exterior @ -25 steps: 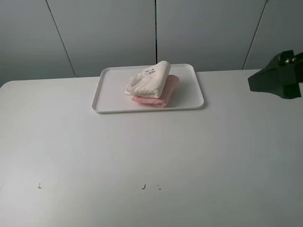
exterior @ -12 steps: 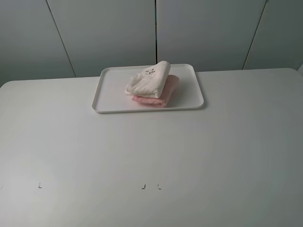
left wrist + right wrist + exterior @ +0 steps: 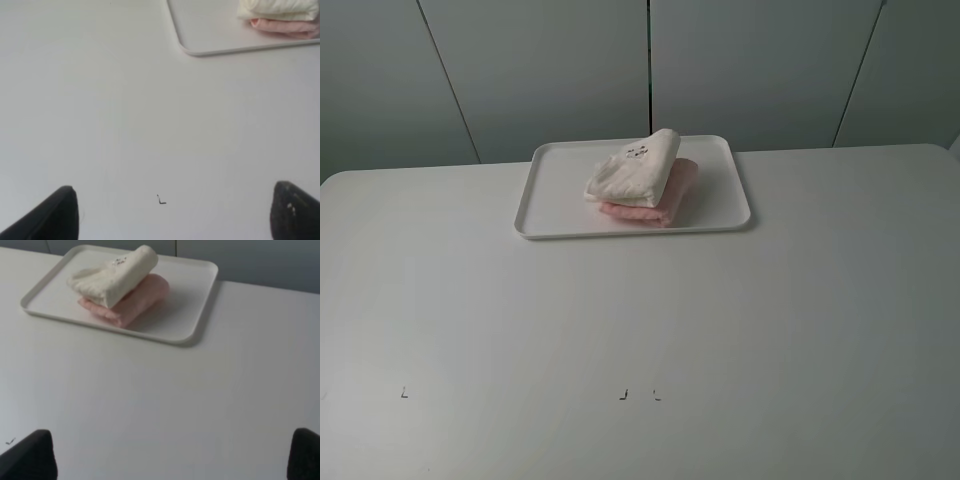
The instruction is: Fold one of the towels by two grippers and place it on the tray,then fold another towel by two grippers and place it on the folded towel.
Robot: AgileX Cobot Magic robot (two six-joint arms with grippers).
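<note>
Gone from the right edge of the exterior high view is the black arm that was seen there a second ago; neither arm is seen in it now. The white tray [image 3: 560, 200] is placed at the upper middle of the frame, near the far edge of the table [image 3: 640, 330]. On it the folded pink towel [image 3: 665, 200] is laid, and the folded cream-white towel [image 3: 632, 170] is stacked on top, its small printed tag turned up. A wide bare stretch of table is left below the tray, marked only by small dark ticks near the lower edge.

In the left wrist view the left gripper [image 3: 175, 215] is shown with its jaws spread wide and nothing between them, at the lower corners of the frame. A rounded tray corner and both towel edges are seen at the upper right.

In the right wrist view the right gripper [image 3: 170, 455] is likewise released, its jaws parted at the lower corners, with the loaded tray at the upper left.
</note>
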